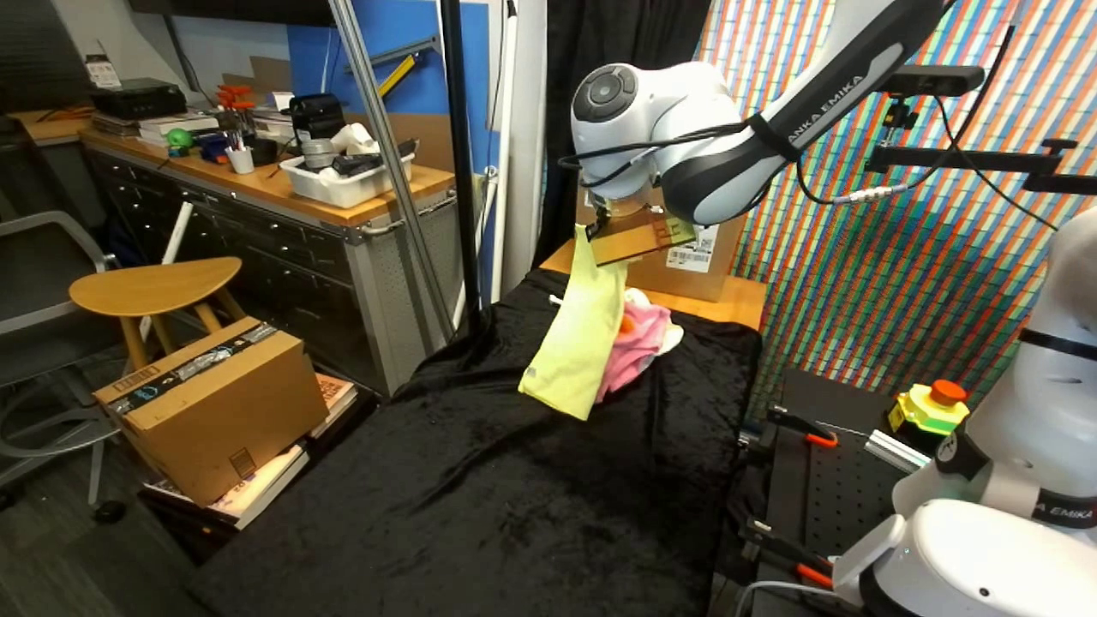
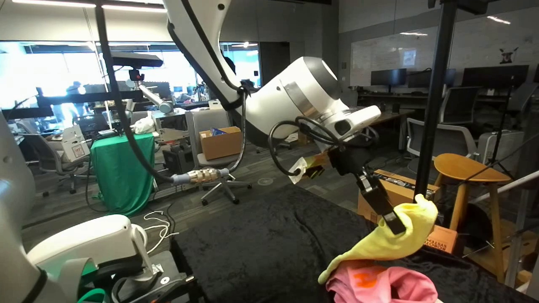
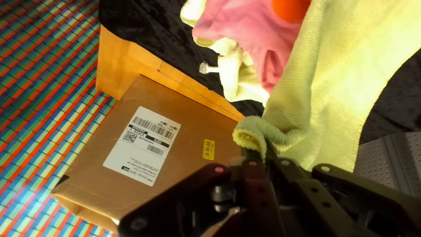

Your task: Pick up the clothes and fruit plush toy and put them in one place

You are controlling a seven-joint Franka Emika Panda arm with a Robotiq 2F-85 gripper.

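Hand point(image 3: 264, 152): pressed together on a rolled-over fold of the yellow-green garment point(image 1: 574, 334); nothing else appears caught in the grip.
Yellow-green hang: held by its upper edge over the far part of the table point(image 1: 514, 514); in an exterior view it slants down to the left. Whether the lower hem touches anything, I cannot tell.
Yellow-green feel: looks light, limp and textured, so probably soft, not slippery and hard to harm. Expect it to swing and trail.
Yellow-green hold: the doubled fold should serve well; with the weight all below, lower it hem first so it crumples where wanted.
Pink garment point(image 1: 638, 347): in that exterior view, bunched just right of the hanging cloth and partly screened by it. Likely soft and thin; a raised ridge would be the easiest place to pinch.
Pale fabric point(image 3: 238, 84): cream or white, beside the pink and apparently partly under it; how many pieces, I cannot tell. A deep bite on the pink could drag this along.
Orange patch point(image 3: 291, 8): bright against the pink; a print or the fruit plush toy, I cannot tell, as no green leaf shows. If the toy, probably squashy: straddle its middle.
Cardboard box point(image 3: 187, 131): at the far end, beyond the garments; worth keeping the swinging cloth away from it.
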